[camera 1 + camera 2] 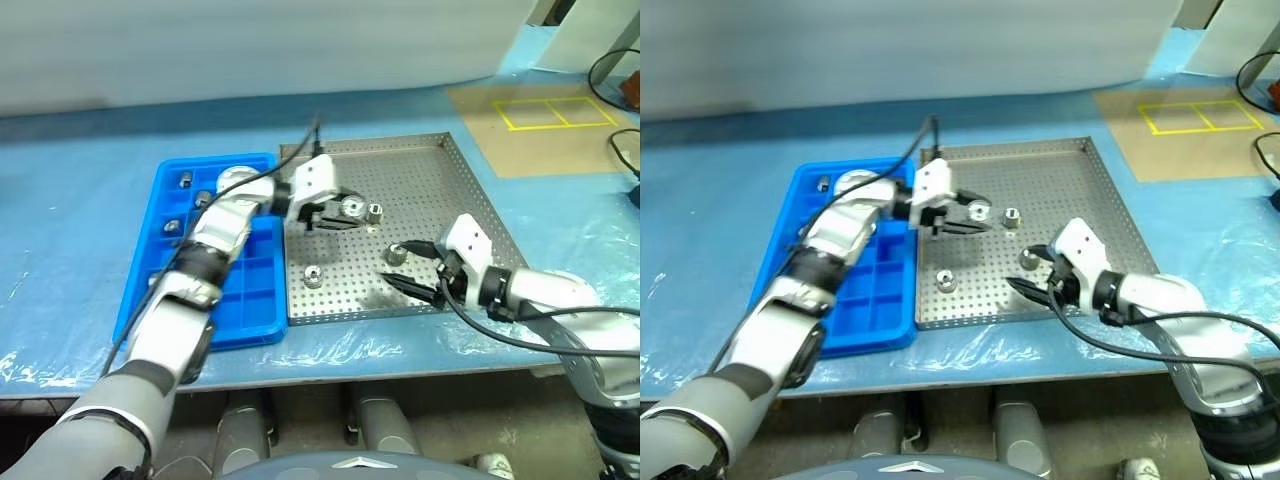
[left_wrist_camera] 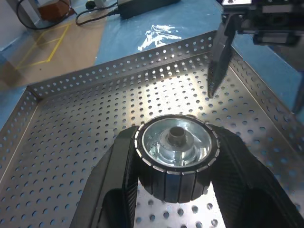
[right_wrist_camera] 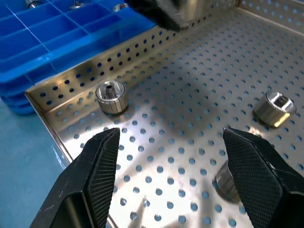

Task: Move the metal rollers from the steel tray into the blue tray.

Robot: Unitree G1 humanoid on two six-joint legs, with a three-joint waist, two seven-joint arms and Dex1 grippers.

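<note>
Rollers: small shiny metal pieces. Some sit in the blue tray (image 1: 240, 320), some sit in the steel tray (image 1: 440, 190), and one is in the left gripper (image 1: 342, 212).

Held roller (image 2: 175, 142): the left jaws are clenched on it, one on each side. It is up off the steel tray, over the part near the blue tray.

Done so far: at least three rollers lie in the blue tray's far boxes, such as one (image 1: 186, 180) at the far end. A guess: the job is about half done.

Left to do: the held roller needs to go across to the blue tray. Three more wait in the steel tray: one (image 1: 375, 212) just past the left gripper, one (image 1: 397, 254) near the right gripper (image 1: 415, 268), and one (image 1: 313, 276) near the tray's near edge.

Right gripper: its jaws are apart and hold nothing. It hangs low over the steel tray, with the near-edge roller and another one ahead of it.

Blue tray: it sits on the counter (image 1: 80, 200), touching the steel tray's left side. Its near boxes look empty. The left arm hides some of the middle boxes, so I cannot count them all.

Steel tray: full of little holes, with low walls.
</note>
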